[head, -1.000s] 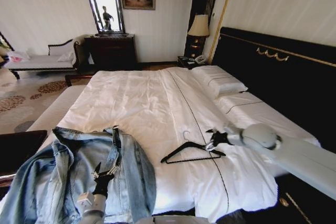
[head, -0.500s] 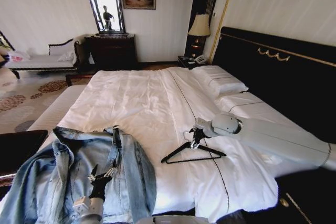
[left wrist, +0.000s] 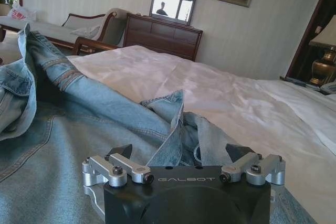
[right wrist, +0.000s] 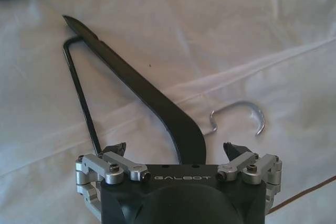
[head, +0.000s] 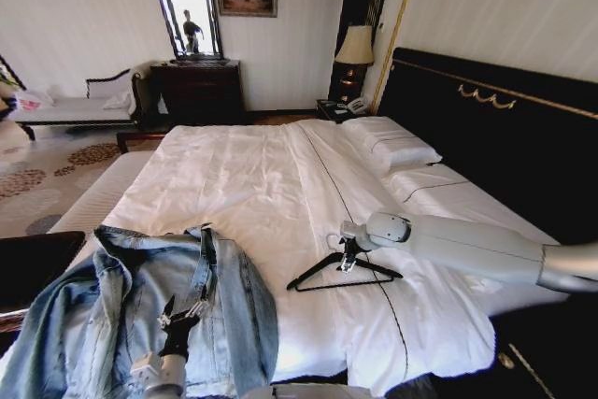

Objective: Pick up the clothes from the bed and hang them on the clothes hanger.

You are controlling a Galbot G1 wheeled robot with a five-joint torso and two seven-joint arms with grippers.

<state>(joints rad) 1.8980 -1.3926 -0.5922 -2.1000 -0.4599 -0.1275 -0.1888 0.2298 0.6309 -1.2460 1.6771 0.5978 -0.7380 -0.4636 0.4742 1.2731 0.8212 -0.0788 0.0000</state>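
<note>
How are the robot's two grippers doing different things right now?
The right gripper hangs over the black clothes hanger mid-bed, while the left gripper hovers above the denim jacket at the bed's near edge. The right arm stretches in from the side; the left rises from below. Both grippers are open and hold nothing.

Clothes [head: 140, 315] on bed [head: 262, 184] near-left corner; clothes hanger [head: 341, 273] to right, mid-bed; pillows [head: 388, 147] behind.
</note>
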